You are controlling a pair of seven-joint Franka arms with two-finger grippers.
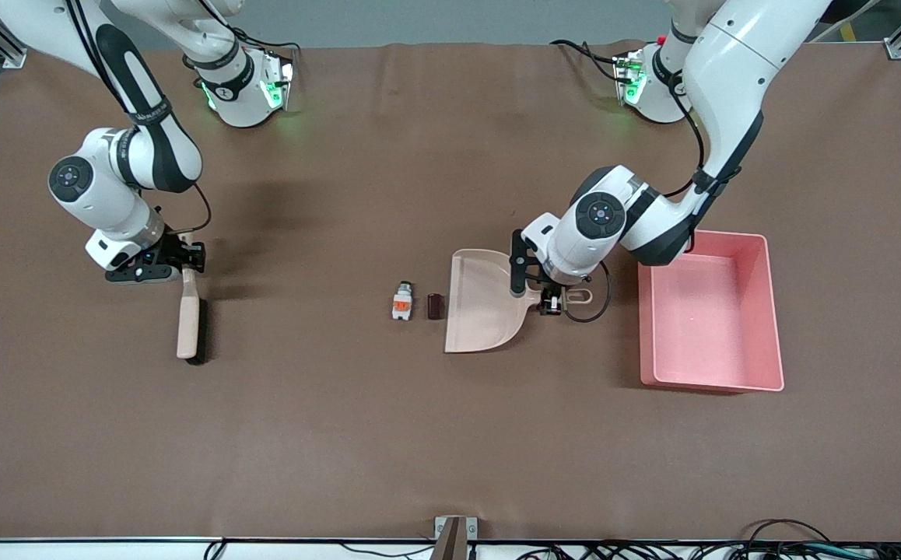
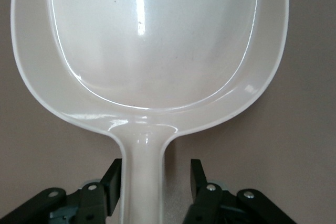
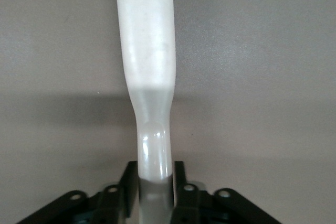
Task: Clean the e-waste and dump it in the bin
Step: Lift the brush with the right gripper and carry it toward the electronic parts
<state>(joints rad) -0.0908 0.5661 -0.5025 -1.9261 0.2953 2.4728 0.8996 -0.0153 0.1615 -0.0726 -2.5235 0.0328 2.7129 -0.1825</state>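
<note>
The fingers (image 2: 113,182) of the left gripper (image 2: 152,182) straddle the dustpan (image 1: 482,299) at its handle; one finger touches it, the other stands just clear, so we judge the grasp not yet made. In the right wrist view, the right gripper (image 3: 155,182) has its fingers pressed against both sides of the brush (image 1: 188,315) handle, holding it.

We see the e-waste on the brown desk (image 1: 341,435), between the two tools: a white-grey component with an orange patch (image 1: 402,302) and, just beside it toward the dustpan, a dark maroon block (image 1: 436,306). The block lies close to the dustpan's open lip. The brush lies well apart from the pieces, toward the right arm's end of the desk, its long axis running toward the front camera.

We judge that the coming sweep turns on this line: brush, pieces, dustpan mouth, roughly in a row across the desk. The left arm is the nearer to the pieces.

The pink bin (image 1: 711,319) sits close to the dustpan's handle, toward the left arm's end. Nothing lies between the brush and the pieces.
</note>
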